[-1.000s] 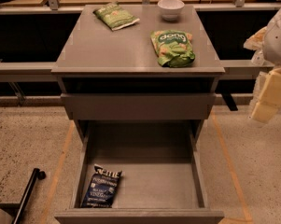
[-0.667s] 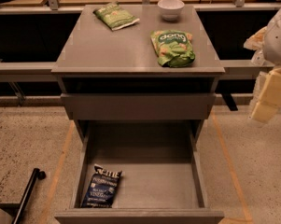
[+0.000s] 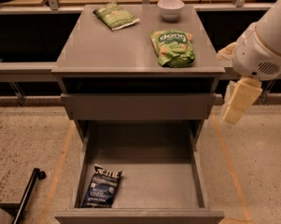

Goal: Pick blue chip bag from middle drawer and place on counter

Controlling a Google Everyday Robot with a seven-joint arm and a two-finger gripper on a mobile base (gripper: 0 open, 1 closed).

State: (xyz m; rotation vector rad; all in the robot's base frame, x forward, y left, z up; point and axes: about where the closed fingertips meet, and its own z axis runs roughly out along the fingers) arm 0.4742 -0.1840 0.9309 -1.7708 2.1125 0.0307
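Above speckled floor [image 3: 23, 139], the counter [image 3: 102, 50] bears green bag [image 3: 172, 48] and bowl [image 3: 171, 8]; gripper [image 3: 232, 115] at three o'clock, grip state unclear.

My gripper [image 3: 233, 111] hangs right of the counter [image 3: 107, 50]; my arm [image 3: 266, 45] runs off the picture's edge there. Below the counter, the drawer [image 3: 140, 215] front is cropped and the chip bag [image 3: 102, 186] has small print I cannot read.

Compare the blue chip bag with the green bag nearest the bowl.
The blue chip bag is dark navy; the green bag is bright green. The blue chip bag lies in the middle drawer, front-left corner; the green bag sits on the counter. Both lie flat, untouched; the gripper hangs right of the counter.
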